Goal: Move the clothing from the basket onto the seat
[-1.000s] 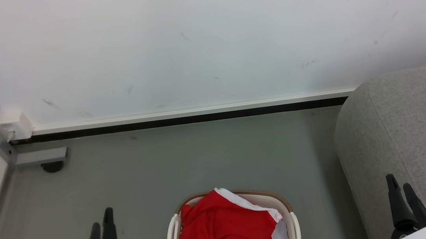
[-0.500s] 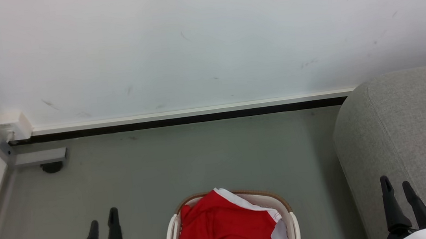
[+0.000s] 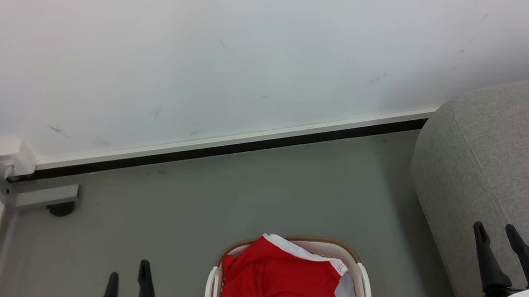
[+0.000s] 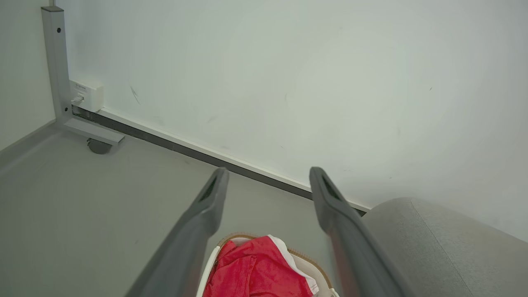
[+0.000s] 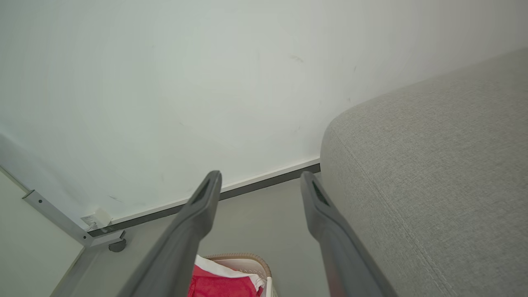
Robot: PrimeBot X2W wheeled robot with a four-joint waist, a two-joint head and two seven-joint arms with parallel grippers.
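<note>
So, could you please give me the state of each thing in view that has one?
basket: upright on the floor, loaded.
clothing: heaped in the basket, not gripped.
seat: no clothing on the visible part.
left claw: open, empty, beside the basket.
right claw: open, empty, by the seat.

clothing (image 3: 274, 285) heaped in basket (image 3: 333, 240) | seat (image 3: 506, 157) at right | left claw (image 3: 128, 270) spread | right claw (image 3: 493, 226) spread

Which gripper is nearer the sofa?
Right. The right gripper hangs beside the sofa; the left gripper is on the basket's far side.
</note>
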